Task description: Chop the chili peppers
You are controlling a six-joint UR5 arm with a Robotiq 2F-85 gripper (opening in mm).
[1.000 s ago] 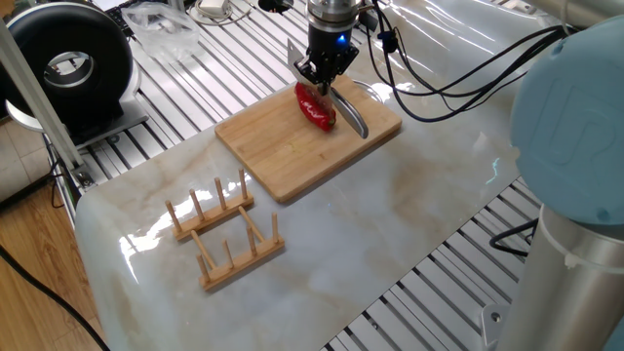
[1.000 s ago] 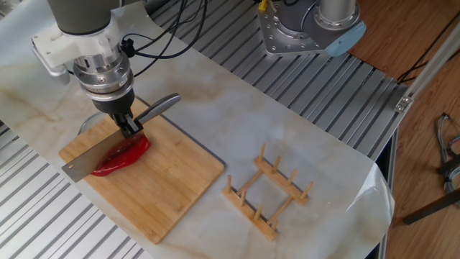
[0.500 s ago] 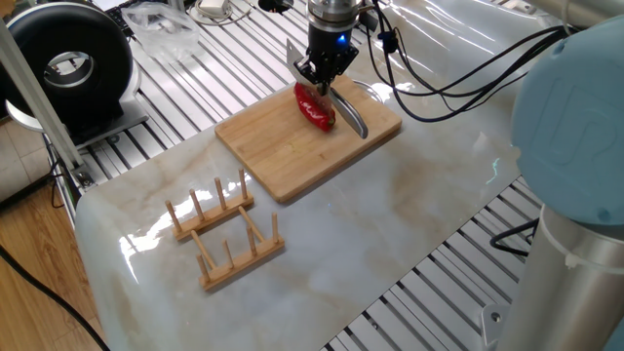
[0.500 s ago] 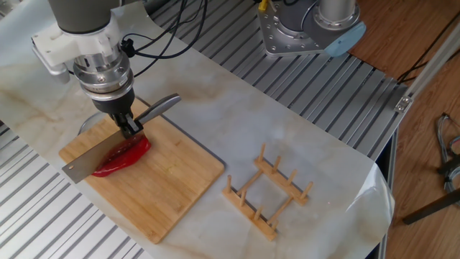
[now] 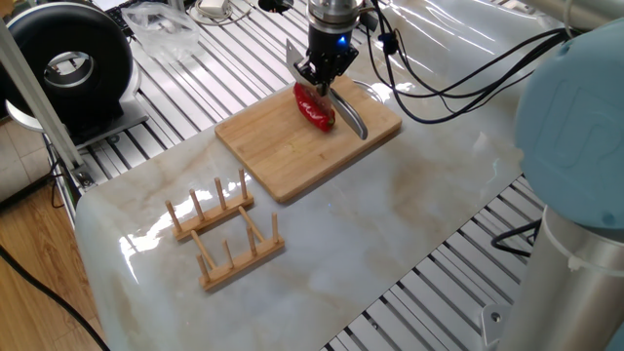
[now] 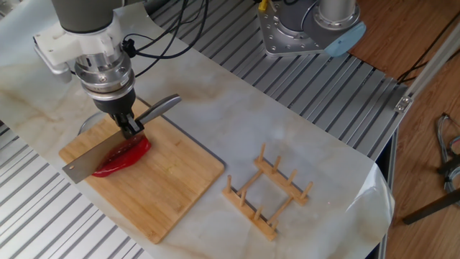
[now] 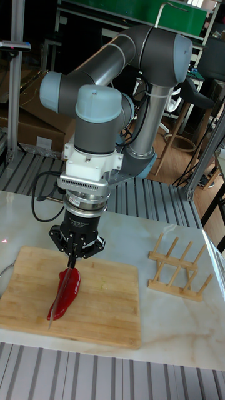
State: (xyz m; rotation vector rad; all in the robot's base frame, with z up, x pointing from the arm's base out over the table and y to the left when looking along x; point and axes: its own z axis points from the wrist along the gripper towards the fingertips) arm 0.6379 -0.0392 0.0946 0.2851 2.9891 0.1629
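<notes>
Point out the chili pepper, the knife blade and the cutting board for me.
chili pepper (image 6: 123, 156), the other fixed view, red body.
knife (image 6: 90, 160), the other fixed view, flat of blade.
cutting board (image 6: 172, 187), the other fixed view, bare wood.

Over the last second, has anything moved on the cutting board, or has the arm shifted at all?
Nothing visibly changed. The pincer still grips the knife, whose blade rests along the red chili pepper on the cutting board; the wooden rack sits where it was.
</notes>
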